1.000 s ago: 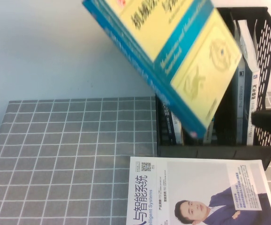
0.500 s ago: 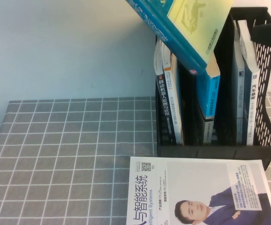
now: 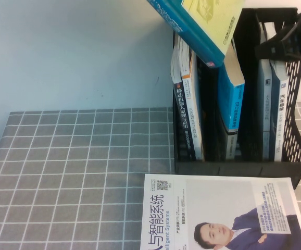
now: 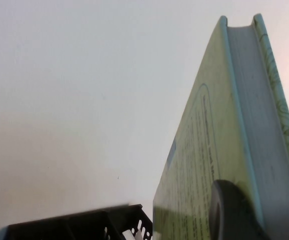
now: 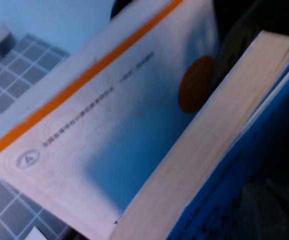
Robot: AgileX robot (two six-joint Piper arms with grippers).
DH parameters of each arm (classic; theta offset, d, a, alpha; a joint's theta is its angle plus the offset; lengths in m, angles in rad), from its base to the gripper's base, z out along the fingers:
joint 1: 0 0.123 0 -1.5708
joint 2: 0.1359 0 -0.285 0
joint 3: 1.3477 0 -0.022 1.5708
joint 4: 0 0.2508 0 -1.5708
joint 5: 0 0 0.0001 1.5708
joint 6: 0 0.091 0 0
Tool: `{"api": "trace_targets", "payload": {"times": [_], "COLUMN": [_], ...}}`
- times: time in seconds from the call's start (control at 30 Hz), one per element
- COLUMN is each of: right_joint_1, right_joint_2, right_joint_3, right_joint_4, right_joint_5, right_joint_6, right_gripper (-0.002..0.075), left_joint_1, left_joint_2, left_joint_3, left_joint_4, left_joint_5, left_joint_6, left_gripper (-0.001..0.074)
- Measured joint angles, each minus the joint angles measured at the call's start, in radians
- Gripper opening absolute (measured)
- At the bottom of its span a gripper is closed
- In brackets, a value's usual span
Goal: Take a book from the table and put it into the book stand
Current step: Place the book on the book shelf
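The book (image 3: 202, 23), pale yellow-green with a blue spine, hangs tilted in the air above the left and middle compartments of the black book stand (image 3: 234, 169). Its lower corner is just above a leaning blue book with cream page edges (image 3: 231, 99). My left gripper (image 4: 254, 220) is shut on the book (image 4: 204, 150); one dark finger (image 4: 229, 212) presses on its cover. The left gripper is out of the high view. My right gripper (image 3: 291, 41) hovers at the top of the stand's right compartment, apart from the book.
The stand holds several upright books in its left (image 3: 187, 114) and right (image 3: 273, 114) compartments. A white magazine with a suited man (image 3: 218, 213) lies on the grey grid table (image 3: 77, 166) in front of the stand. The right wrist view shows the cream-edged blue book (image 5: 209, 145) close up.
The book has risen and moved from in front of the stand to above its top. The right arm has moved level from the stand's right side to its upper rim.
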Motion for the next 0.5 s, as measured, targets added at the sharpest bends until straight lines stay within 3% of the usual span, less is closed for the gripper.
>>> {"api": "trace_targets", "payload": {"times": [0.13, 0.33, 0.5], "right_joint_1": [0.004, 0.003, 0.003], "right_joint_2": [0.017, 0.018, 0.022], "right_joint_3": [-0.061, -0.08, -0.065], "right_joint_4": [-0.165, -0.585, -0.614], "right_joint_5": [0.06, 0.1, 0.133], "right_joint_6": [0.093, 0.352, 0.372], "right_gripper": [-0.0003, -0.0003, -0.0003], "left_joint_1": [0.0, 0.0, 0.0], "left_joint_2": [0.0, 0.002, 0.006], "left_joint_3": [0.0, 0.0, 0.0], "left_joint_4": [0.0, -0.004, -0.012], "left_joint_5": [0.004, 0.012, 0.022], "left_joint_6": [0.0, 0.0, -0.002], "left_gripper": [0.0193, 0.0193, 0.0193]}}
